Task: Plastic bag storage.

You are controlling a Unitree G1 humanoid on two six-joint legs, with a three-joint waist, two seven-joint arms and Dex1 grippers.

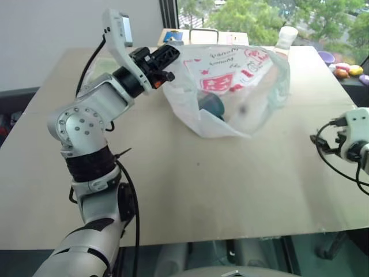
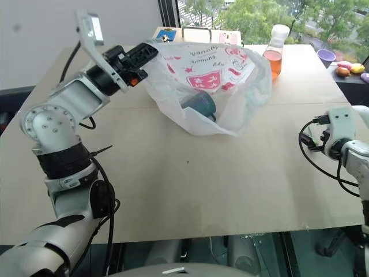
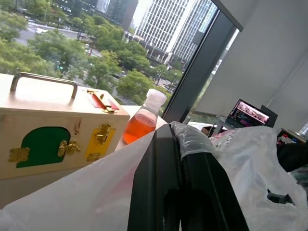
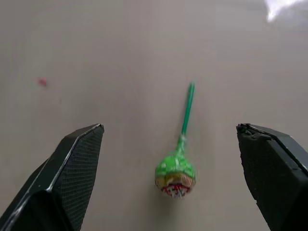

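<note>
Two arms: both reach over one wide beige table top (image 1: 190,190).
Surface: the table top is flat and matte, mostly bare in front of the thin crinkly translucent white plastic bag with red-pink printed panels (image 1: 230,86).
Room: a window behind the plastic bag looks onto green trees and tall buildings; a grey wall stands left of it.
Bag, place: it sits on the far middle of the table top, its upper left edge lifted off the surface.
Bag, heading: its mouth gapes upward and toward the robot; its long axis runs left to right, from the raised edge to the far rim.
Inside the bag: a dark teal mug (image 2: 200,105) lies near the bottom.
Behind the bag: a pale wooden box with a metal handle and brass latches (image 3: 53,125); just right of the bag, a clear bottle of orange liquid with a white cap (image 2: 275,51).
Left gripper (image 1: 168,60): fingers pressed together, pinching the bag's upper left edge.
Right gripper (image 4: 175,178): fingers spread wide, well right of the bag, over a green-wrapped lollipop on a green stick (image 4: 177,166) lying on the table top.
</note>
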